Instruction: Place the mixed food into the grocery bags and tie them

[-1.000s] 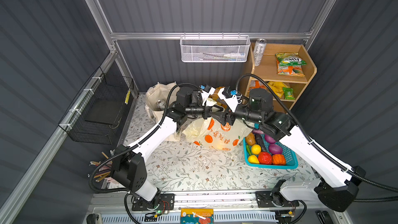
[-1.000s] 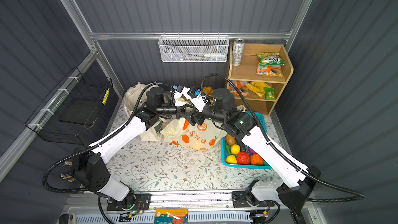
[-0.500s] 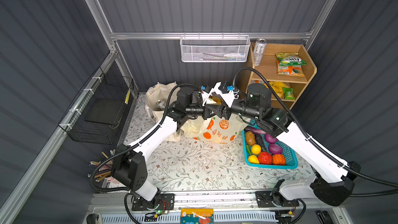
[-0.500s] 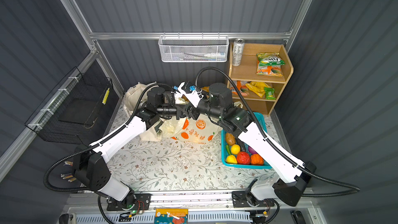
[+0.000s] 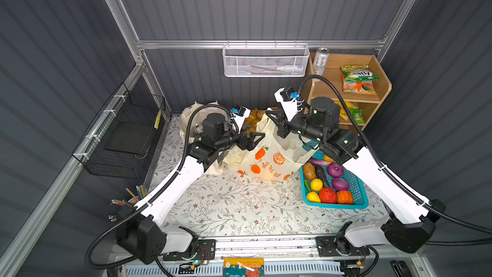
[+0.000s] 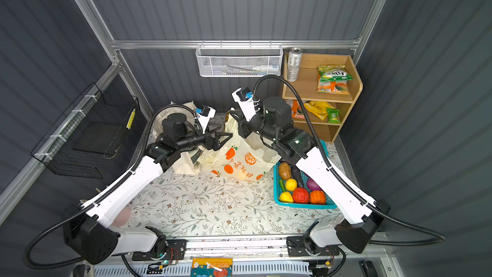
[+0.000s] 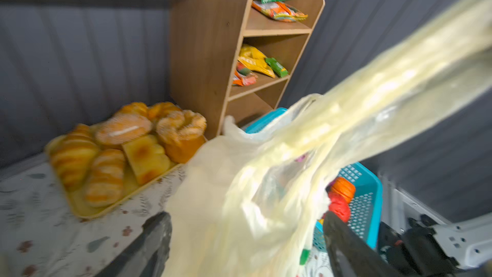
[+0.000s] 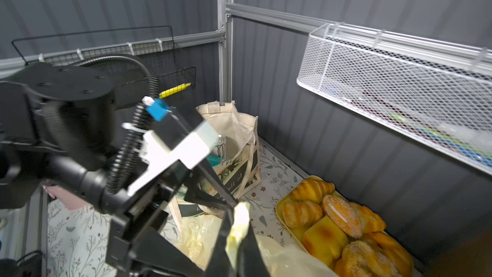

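The pale-yellow plastic grocery bag [image 5: 269,161] [image 6: 239,161] with orange fruit print stands mid-table. My right gripper [image 5: 271,118] [image 8: 235,225] is shut on one of its handles, held up above the bag. My left gripper [image 5: 255,139] [image 7: 247,235] is open just left of it, with loose bag film [image 7: 266,182] between its spread fingers. The cream canvas tote [image 8: 239,134] [image 5: 191,118] stands at the back left with a can [image 8: 222,147] inside. Bread pieces [image 7: 119,150] [image 8: 340,225] lie on a yellow tray behind the bags.
A turquoise basket [image 5: 356,201] [image 6: 306,205] of toy produce sits right of the plastic bag. The wooden shelf [image 5: 372,97] at the back right carries a can [image 5: 320,61] and snack packets [image 5: 358,74]. A white wire basket [image 5: 266,59] hangs on the back wall, a black one [image 5: 125,134] on the left wall.
My left gripper has opened and let go of the bag handle. My right gripper has shut on the handle and lifted up and toward the back. The two grippers have drawn apart.
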`<control>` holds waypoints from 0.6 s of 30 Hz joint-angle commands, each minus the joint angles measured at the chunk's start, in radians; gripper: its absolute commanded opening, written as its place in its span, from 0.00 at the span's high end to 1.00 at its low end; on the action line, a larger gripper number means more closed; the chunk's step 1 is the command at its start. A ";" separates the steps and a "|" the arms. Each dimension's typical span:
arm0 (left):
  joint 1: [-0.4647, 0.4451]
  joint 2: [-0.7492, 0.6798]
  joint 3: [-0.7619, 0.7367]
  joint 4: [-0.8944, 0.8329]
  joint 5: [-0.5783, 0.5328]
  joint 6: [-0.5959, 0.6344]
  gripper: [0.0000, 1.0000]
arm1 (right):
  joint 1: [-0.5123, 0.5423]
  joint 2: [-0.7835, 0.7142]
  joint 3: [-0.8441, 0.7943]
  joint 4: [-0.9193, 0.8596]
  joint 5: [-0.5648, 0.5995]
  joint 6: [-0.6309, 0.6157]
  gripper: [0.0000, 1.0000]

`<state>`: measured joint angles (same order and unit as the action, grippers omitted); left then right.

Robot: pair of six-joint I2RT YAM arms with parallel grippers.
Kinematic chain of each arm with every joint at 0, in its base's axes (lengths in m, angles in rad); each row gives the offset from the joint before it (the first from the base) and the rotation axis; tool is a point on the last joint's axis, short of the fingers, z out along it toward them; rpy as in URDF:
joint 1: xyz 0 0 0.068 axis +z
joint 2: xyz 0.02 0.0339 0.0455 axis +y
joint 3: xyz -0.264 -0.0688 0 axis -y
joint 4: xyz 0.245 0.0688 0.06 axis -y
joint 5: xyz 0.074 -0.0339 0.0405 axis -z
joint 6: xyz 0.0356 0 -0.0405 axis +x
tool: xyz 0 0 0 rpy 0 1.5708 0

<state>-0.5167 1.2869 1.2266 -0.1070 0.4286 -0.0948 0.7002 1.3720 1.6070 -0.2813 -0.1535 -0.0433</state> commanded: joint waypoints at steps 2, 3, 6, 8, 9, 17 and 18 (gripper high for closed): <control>0.000 -0.086 -0.021 -0.027 -0.092 0.077 0.07 | 0.002 -0.014 0.045 -0.049 0.050 0.118 1.00; -0.002 -0.082 -0.007 -0.016 -0.090 0.075 0.06 | 0.004 -0.016 0.047 -0.053 0.049 0.134 1.00; -0.041 -0.039 0.050 0.002 -0.068 0.094 0.03 | 0.006 -0.016 0.052 -0.057 0.029 0.160 1.00; -0.072 0.000 0.091 0.007 -0.056 0.125 0.03 | 0.008 -0.014 0.051 -0.058 0.026 0.162 1.00; -0.086 0.025 0.112 0.008 -0.044 0.138 0.03 | 0.009 -0.013 0.051 -0.062 0.028 0.163 1.00; -0.138 0.152 0.218 0.097 0.014 0.137 0.03 | 0.010 0.002 0.053 -0.079 0.023 0.171 1.00; -0.140 0.160 0.215 0.125 0.012 0.124 0.04 | 0.011 0.005 0.054 -0.081 0.023 0.172 1.00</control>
<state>-0.6556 1.4403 1.3979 -0.0647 0.4122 0.0303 0.7052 1.3655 1.6371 -0.3485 -0.1303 0.1135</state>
